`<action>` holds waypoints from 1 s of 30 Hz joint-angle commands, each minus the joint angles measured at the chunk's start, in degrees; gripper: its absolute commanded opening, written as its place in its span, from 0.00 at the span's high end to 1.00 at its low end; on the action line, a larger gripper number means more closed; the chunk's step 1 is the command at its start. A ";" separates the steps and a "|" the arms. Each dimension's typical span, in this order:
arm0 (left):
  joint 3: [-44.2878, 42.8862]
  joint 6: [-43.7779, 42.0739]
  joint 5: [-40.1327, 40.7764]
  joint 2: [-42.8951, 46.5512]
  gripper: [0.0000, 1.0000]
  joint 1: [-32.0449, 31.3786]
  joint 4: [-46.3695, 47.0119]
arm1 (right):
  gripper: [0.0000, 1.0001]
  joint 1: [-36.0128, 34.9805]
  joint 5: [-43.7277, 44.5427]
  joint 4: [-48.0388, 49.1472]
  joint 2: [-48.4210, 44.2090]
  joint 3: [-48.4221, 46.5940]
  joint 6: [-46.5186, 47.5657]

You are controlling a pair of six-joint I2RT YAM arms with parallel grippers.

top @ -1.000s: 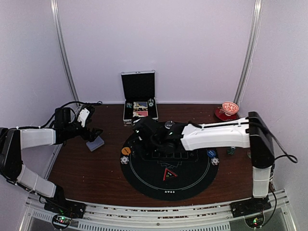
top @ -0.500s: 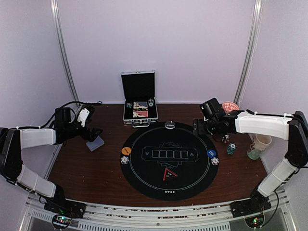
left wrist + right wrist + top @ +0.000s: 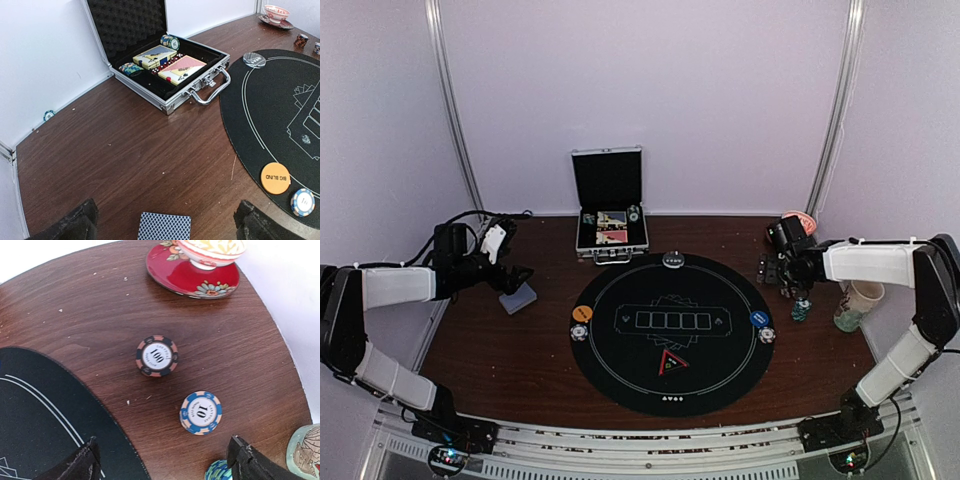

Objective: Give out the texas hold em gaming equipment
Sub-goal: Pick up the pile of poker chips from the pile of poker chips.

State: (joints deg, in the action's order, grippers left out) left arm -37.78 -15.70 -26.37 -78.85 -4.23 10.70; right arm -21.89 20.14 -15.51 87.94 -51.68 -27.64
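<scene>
Noted white enclosure walls around a dark wood table (image 3: 500, 350), with a round black mat (image 3: 620, 370) at centre. Found silver case (image 3: 608, 180) lid-up just past the mat at 11 o'clock, with card boxes and a chip stack (image 3: 170, 41) inside; presumably the supply. Found orange button (image 3: 582, 313) with a striped chip (image 3: 579, 332) beside it on the mat rim at 9 o'clock, blue button (image 3: 759, 318) with another striped chip (image 3: 767, 335) at 3 o'clock, and a dark disc (image 3: 672, 260) at 12 o'clock. Judged these as seat markers already set out, one group per position. Located left gripper (image 3: 165, 212) off the mat at 10 o'clock, with jaws spread to the full and nothing gripped, well above grey-blue-backed cards (image 3: 164, 226) lying flat on the wood between the fingers; cannot tell whether one card or a stack. Located right gripper (image 3: 162, 460) off the mat at 2 o'clock, likewise wide and empty, looking down on a 100 chip (image 3: 157, 356) and a 10 chip (image 3: 200, 412), apart from each other on bare wood near the red saucer (image 3: 192, 275). Judged both wide openings as readiness to straddle flat, low pieces. Expect thin cards to resist lifting off wood.
</scene>
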 commanded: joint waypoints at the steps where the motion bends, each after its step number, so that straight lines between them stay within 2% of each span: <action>1: 0.60 0.34 -0.52 -0.37 0.02 0.22 2.75 | 0.12 1.34 5.70 2.00 -0.94 1.76 -1.68; 15: 0.49 0.32 -0.95 -0.80 0.02 0.23 2.58 | 0.15 7.90 -0.39 8.54 0.78 5.97 -4.24; 30: 0.43 0.33 -1.22 -1.04 0.02 0.23 2.62 | 0.17 9.16 -0.41 9.53 1.42 6.36 -4.46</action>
State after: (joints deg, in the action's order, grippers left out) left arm -37.78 -15.70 -26.63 -79.20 -4.23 10.70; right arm -13.26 19.31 -6.94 88.73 -45.56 -31.53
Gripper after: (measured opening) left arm 0.979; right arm 0.833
